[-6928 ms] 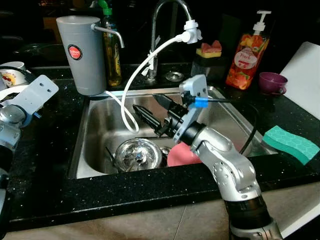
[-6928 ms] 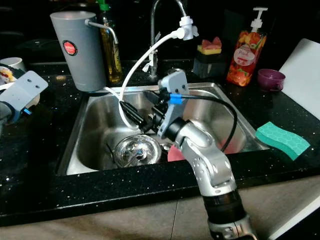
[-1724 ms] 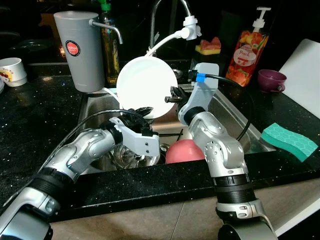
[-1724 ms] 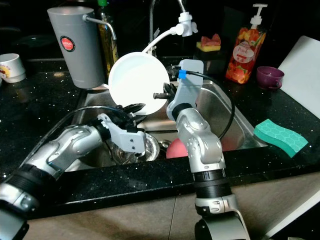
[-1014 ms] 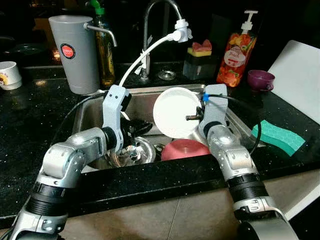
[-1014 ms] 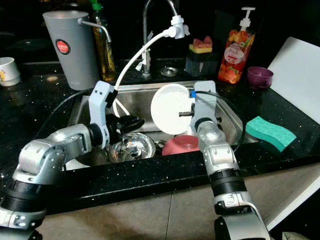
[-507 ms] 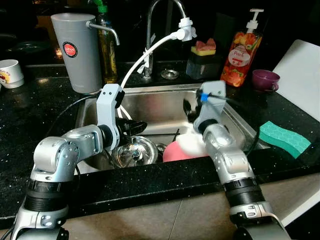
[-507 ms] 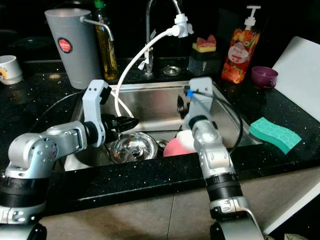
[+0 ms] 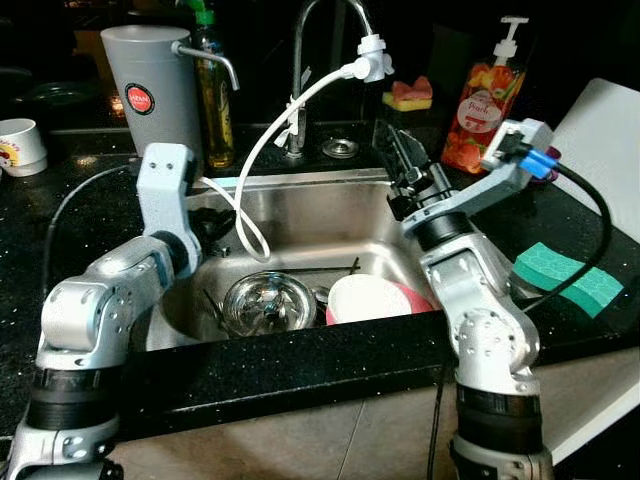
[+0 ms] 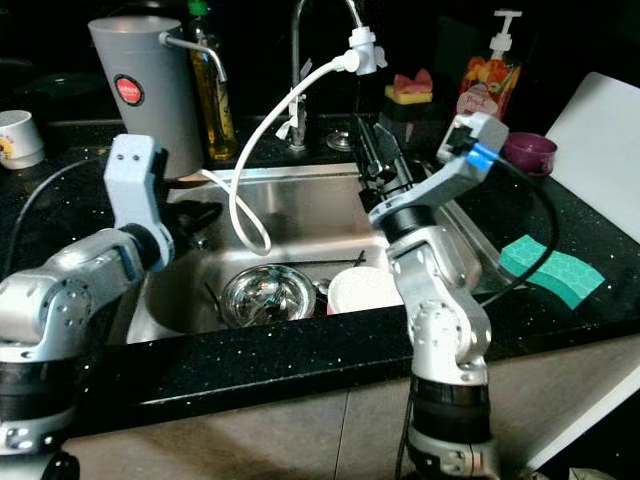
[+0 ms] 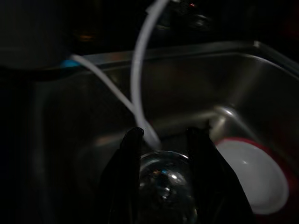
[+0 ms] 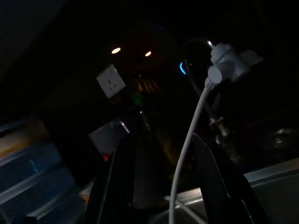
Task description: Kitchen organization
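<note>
White plate (image 9: 368, 297) lies in the sink (image 9: 300, 215), resting on the red bowl (image 9: 418, 296), just beside the steel bowl (image 9: 268, 299) at the basin floor. The right gripper (image 9: 408, 160) is up above the sink's back right corner, near the tap side, jaws parted and holding nothing. The left gripper (image 11: 163, 140) sits low at the sink's left wall, jaws parted and empty, with the steel bowl and the white hose (image 9: 262, 150) just ahead of its fingers. On the black desk (image 9: 90, 215) stand the grey water filter (image 9: 150, 85), the soap bottle (image 9: 488, 90) and the green sponge (image 9: 565, 278).
</note>
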You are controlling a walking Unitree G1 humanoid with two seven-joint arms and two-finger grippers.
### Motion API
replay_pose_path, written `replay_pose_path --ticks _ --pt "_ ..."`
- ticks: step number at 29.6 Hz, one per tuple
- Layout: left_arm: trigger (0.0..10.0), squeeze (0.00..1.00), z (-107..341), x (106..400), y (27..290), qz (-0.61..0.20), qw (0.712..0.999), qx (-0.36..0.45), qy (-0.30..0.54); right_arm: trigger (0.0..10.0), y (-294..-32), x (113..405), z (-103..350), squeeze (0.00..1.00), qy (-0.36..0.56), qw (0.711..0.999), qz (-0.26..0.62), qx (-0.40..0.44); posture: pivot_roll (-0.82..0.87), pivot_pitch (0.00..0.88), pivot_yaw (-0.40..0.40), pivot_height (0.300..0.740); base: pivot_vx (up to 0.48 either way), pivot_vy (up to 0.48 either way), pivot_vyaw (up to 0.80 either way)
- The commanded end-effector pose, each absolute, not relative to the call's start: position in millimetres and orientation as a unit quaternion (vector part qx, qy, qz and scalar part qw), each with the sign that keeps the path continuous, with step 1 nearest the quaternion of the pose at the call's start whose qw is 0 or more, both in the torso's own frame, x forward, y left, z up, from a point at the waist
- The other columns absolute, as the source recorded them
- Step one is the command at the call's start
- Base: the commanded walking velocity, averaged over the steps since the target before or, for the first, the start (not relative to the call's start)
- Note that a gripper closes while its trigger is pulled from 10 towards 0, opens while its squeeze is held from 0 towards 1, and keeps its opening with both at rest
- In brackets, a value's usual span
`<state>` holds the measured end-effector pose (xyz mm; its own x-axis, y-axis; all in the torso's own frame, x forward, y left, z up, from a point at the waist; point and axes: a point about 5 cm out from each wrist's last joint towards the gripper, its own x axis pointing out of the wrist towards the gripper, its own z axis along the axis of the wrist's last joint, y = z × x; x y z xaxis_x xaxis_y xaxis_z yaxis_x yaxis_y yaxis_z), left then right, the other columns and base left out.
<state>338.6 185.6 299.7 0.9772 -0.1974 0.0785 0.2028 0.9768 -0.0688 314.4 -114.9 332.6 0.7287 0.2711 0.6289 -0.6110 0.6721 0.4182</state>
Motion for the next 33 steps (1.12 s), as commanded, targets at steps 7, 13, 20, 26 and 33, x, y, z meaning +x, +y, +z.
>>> replay_pose_path --ticks 7,13,20,26,33 --pt "10.0 0.0 297.9 335.2 213.1 0.01 0.997 -0.025 -0.067 10.0 -107.5 300.1 326.2 0.0 -0.24 0.861 0.3 0.333 0.07 0.182 -0.022 0.74 0.0 0.0 0.0" --pt "10.0 0.0 296.4 335.5 233.1 0.099 0.991 -0.053 -0.075 10.0 -104.6 301.2 320.8 0.0 -0.226 0.873 0.292 0.32 0.07 0.18 -0.017 0.74 0.0 0.0 0.0" --pt "10.0 0.0 294.0 329.3 280.8 0.236 0.963 -0.11 -0.074 10.0 -109.7 304.3 316.1 0.0 -0.215 0.881 0.28 0.314 0.08 0.177 -0.022 0.74 0.0 0.0 0.0" --pt "10.0 0.0 299.9 313.6 339.6 0.367 0.911 -0.165 -0.092 10.0 -112.9 309.4 315.2 0.0 -0.214 0.886 0.272 0.308 0.09 0.168 -0.029 0.74 0.0 0.0 0.0" --pt "10.0 0.0 293.4 301.6 365.0 0.424 0.872 -0.227 -0.097 10.0 -114.5 311.7 315.1 0.0 -0.214 0.887 0.27 0.307 0.1 0.167 -0.034 0.74 0.0 0.0 0.0"
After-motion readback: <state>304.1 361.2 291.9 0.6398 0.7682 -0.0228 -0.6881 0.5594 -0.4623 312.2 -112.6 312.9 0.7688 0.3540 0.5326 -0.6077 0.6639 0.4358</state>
